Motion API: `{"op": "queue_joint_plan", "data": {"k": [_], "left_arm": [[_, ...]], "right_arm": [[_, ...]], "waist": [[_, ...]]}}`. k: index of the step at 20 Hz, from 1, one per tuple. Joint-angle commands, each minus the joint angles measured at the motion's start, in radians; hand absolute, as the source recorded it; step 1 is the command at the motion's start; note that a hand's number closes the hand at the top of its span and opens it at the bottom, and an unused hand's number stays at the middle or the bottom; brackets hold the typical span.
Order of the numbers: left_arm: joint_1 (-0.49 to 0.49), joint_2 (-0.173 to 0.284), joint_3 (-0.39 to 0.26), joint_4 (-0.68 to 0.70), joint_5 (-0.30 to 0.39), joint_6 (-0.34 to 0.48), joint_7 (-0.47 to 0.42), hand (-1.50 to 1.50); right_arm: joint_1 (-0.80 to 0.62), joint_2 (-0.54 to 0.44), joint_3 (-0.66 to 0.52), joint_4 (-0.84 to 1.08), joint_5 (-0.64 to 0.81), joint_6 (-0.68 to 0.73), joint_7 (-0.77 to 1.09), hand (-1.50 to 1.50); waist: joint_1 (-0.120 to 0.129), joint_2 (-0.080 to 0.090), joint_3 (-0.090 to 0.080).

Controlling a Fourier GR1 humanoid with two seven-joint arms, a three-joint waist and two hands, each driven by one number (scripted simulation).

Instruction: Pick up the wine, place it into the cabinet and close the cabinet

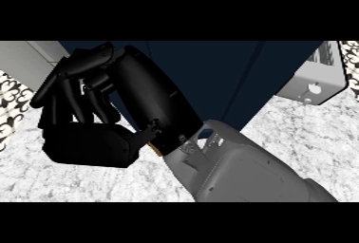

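My right hand [133, 95] fills the left and middle of the head view, raised close to the camera on its grey forearm [245, 175], which comes in from the lower right. Its fingers [67, 85] reach to the left, strongly curled, with the thumb [88, 144] below them. A small orange-tan piece of something shows at the thumb by the wrist. Behind the hand stands the dark blue cabinet [217, 71], with a vertical seam right of the middle. I cannot tell whether the hand touches it. No wine bottle shows. The left hand is out of view.
A light grey box-shaped appliance [316, 76] stands at the upper right on the speckled white counter [301, 137]. A pale grey panel [32, 59] and patterned wall tiles [10, 99] show at the left edge.
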Motion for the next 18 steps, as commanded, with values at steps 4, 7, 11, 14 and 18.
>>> {"op": "queue_joint_plan", "data": {"k": [4, 7, 11, 14, 18], "left_arm": [[-0.010, -0.023, 0.053, 0.021, 0.002, -0.068, 0.000, -1.50], [-0.011, -0.018, 0.077, 0.022, 0.002, -0.063, 0.012, -1.50], [0.003, -0.048, 0.081, 0.048, -0.016, -0.111, 0.019, -1.50], [0.006, -0.052, 0.112, 0.089, -0.024, -0.152, 0.047, -1.50], [0.025, -0.061, 0.164, 0.093, -0.010, -0.180, 0.075, -1.50]], "right_arm": [[-0.125, 0.005, -0.098, 0.228, -0.252, 0.297, 0.000, 1.50], [-0.125, 0.004, -0.061, 0.305, -0.341, 0.476, 0.046, 1.50], [-0.155, -0.008, -0.059, 0.414, -0.443, 0.683, 0.098, 1.50], [-0.211, 0.005, -0.050, 0.513, -0.481, 0.711, 0.093, 1.50], [-0.226, 0.005, -0.079, 0.628, -0.556, 0.763, 0.054, 1.50]], "waist": [[-0.004, 0.005, 0.000], [0.010, 0.010, 0.000], [0.004, 0.008, -0.001], [-0.012, 0.002, -0.001], [-0.010, 0.000, 0.000]]}}
